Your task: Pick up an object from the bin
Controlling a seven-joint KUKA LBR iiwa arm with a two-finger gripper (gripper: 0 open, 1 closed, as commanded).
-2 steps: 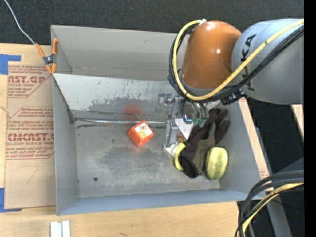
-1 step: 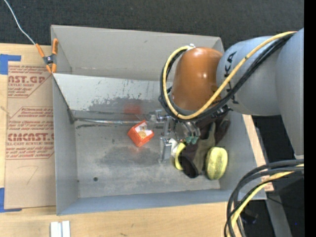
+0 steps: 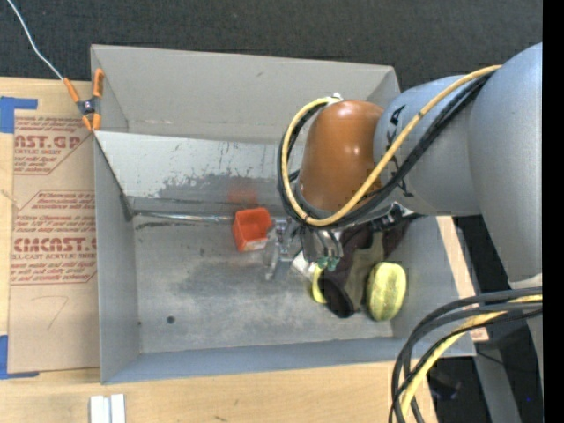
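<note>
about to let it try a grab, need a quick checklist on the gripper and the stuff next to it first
1. The gripper is low inside the bin: ok.
2. The orange block lies close beside it: ok.
3. Bin floor around the block is free of other things: ok.
4. Gripper touching the block: cannot tell.
5. Clearance from the heap with the yellow-green round thing: not ok, it sits very close.
</note>
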